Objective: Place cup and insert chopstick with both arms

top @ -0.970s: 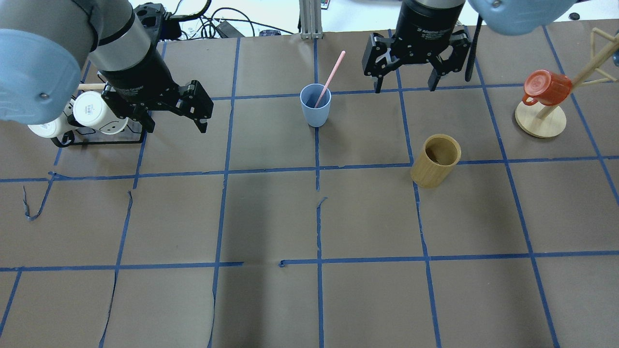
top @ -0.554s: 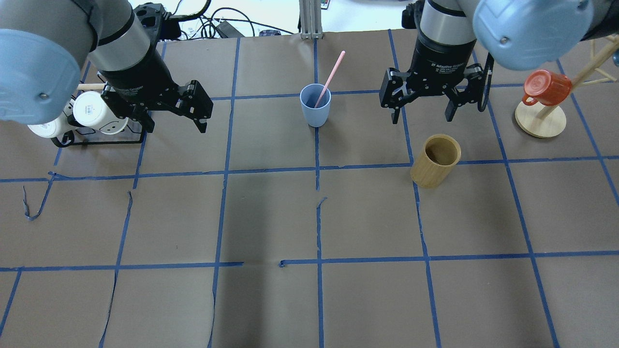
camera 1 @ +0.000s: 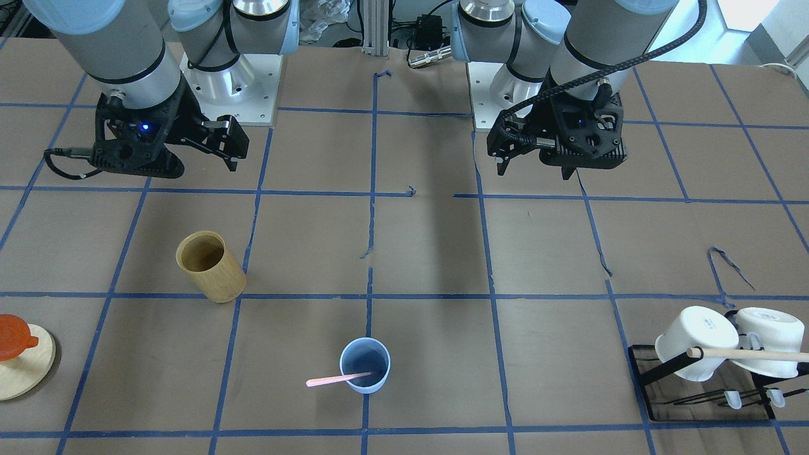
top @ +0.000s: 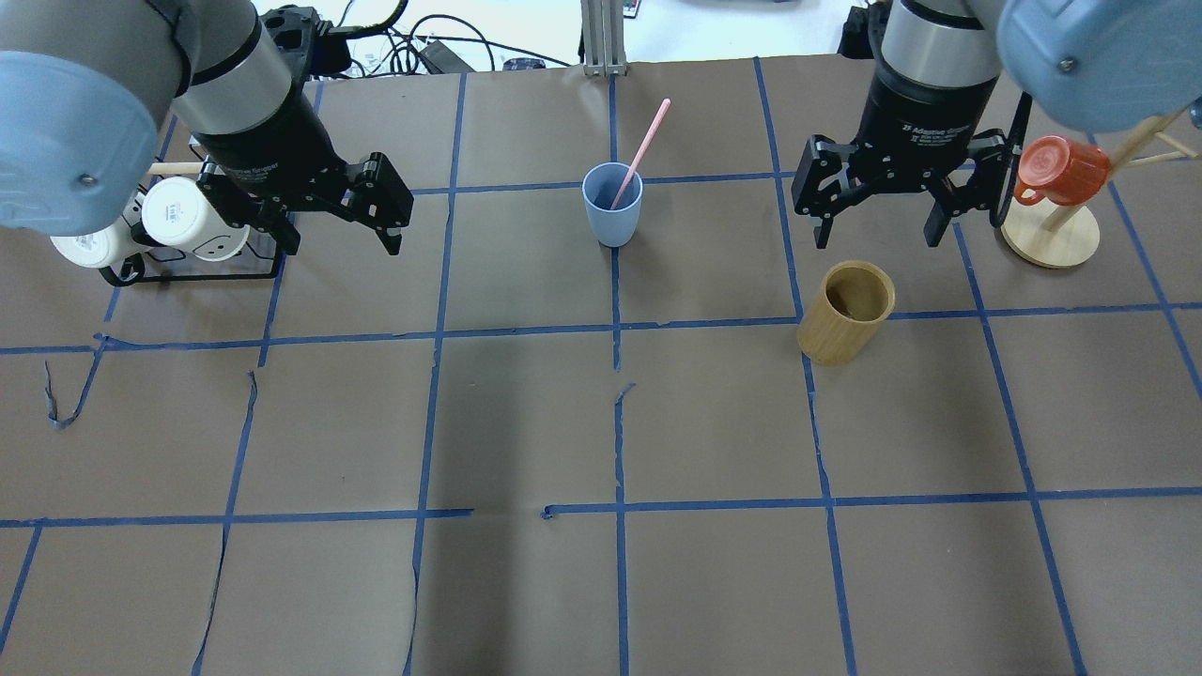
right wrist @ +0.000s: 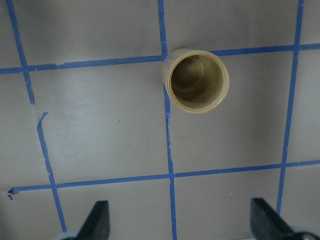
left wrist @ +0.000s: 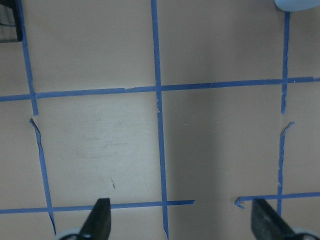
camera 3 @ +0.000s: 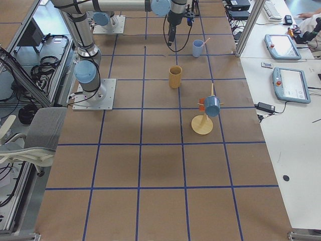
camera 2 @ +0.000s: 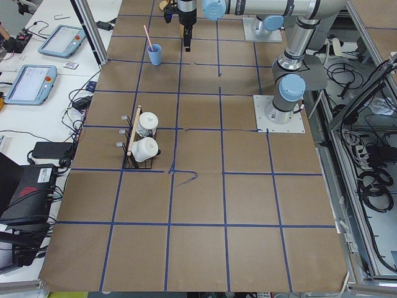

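The light-blue cup stands upright at the table's far middle, close to the camera in the front-facing view. One pale-pink chopstick leans inside it and sticks out over the rim. My left gripper is open and empty, hovering left of the cup beside the mug rack; its wrist view shows bare table and a sliver of the cup. My right gripper is open and empty, hovering just beyond the tan holder, well right of the cup. Its wrist view looks down on the holder.
A black rack with two white mugs and a wooden dowel stands at the far left. A wooden mug tree with a red mug stands at the far right, close to my right gripper.
My right arm has moved to the right and nearer, from farther back to over the tan holder's far side, still open. The left arm, cup and chopstick have not moved.
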Motion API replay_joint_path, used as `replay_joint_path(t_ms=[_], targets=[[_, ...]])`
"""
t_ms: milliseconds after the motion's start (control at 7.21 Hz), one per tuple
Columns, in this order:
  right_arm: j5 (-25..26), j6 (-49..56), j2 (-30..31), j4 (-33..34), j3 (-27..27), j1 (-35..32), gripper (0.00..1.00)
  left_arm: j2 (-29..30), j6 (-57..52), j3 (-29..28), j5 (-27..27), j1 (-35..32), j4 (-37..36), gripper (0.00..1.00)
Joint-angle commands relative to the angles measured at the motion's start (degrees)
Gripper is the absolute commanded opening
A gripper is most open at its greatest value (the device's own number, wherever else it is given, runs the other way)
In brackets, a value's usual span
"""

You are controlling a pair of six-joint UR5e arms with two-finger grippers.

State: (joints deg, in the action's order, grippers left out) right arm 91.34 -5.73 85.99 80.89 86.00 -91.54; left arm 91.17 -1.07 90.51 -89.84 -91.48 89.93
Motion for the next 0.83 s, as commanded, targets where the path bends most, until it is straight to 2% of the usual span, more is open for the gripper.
replay_joint_path(t_ms=[0, 693], targets=[[-3.42, 0.02, 1.45, -1.0, -0.39, 0.14, 1.0, -0.11, 0.02, 0.28, -0.07, 0.08, -0.02, 1.0], [-2.66, 0.02, 1.37, -1.26, 0.05, 0.23, 1.0, -0.02, 0.02, 0.37, -0.25, -0.01, 0.15, 1.0]])
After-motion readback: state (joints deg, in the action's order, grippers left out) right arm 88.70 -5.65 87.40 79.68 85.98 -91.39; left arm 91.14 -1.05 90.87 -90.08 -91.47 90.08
